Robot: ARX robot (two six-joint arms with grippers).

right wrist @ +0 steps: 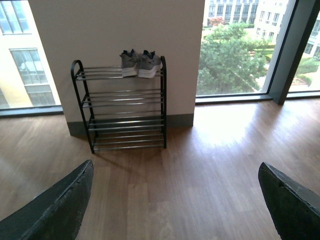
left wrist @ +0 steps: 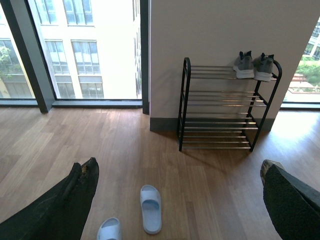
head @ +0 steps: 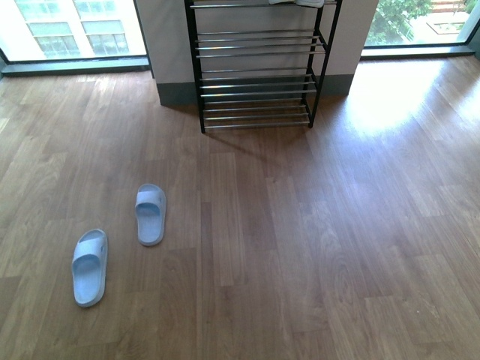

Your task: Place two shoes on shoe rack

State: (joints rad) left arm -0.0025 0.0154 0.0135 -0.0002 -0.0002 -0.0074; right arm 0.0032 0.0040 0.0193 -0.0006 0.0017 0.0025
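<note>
Holding the left gripper [left wrist: 178, 170] wide open above the wood floor [left wrist: 210, 190], with nothing gripped between its two dark fingers [left wrist: 75, 200]. Holding the right gripper [right wrist: 176, 170] wide open too, high over the floor, also gripping nothing. Looking down past the left gripper at two pale blue slides [left wrist: 151, 201] lying flat on the floor, well apart from the shoe rack [left wrist: 186, 100]. Seeing them in the front view off to the left side, the nearer slide [head: 89, 267] and the further slide [head: 150, 214] lying near each other but not touching, both with toes pointing away from the robot. Looking further out at the shoe rack, with its black side poles and shiny bars, standing up against the pale wall [right wrist: 115, 25]. Spotting a pair of grey sneakers [left wrist: 244, 66] sitting side by side on the top shelf, pushed over to the right end, touching each other. Seeing big windows [left wrist: 90, 50] on both sides of the wall, with sunlight shining on the floor to the right of the rack.
</note>
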